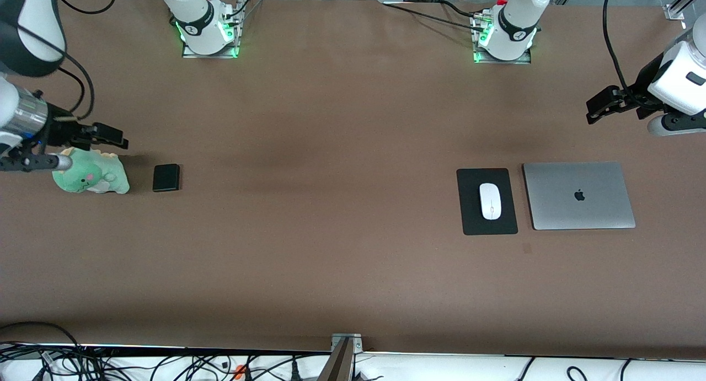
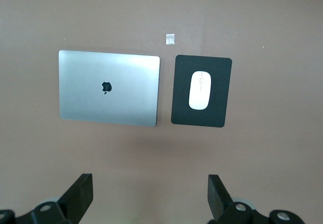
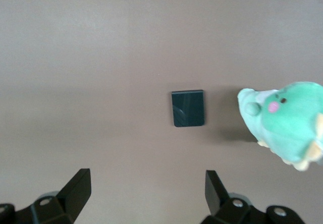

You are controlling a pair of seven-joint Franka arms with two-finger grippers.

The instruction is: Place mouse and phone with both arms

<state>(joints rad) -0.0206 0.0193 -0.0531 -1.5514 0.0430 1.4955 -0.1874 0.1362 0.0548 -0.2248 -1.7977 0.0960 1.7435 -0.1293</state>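
The white mouse (image 1: 490,200) lies on a thin black pad (image 1: 474,218) toward the left arm's end of the table. It also shows in the left wrist view (image 2: 200,90), on the pad (image 2: 181,108). The small black phone (image 1: 166,177) lies flat on the table toward the right arm's end and shows in the right wrist view (image 3: 188,108). My left gripper (image 1: 594,109) is open and empty, up over bare table beside the laptop; in its wrist view (image 2: 150,193) nothing sits between the fingers. My right gripper (image 1: 117,139) is open and empty up over the table near the phone, and it also shows empty in the right wrist view (image 3: 147,191).
A closed silver laptop (image 1: 578,195) lies beside the pad, toward the left arm's end. A green plush toy (image 1: 91,174) sits beside the phone at the right arm's end. A small tape mark (image 1: 527,249) lies on the brown table, nearer to the camera than the pad.
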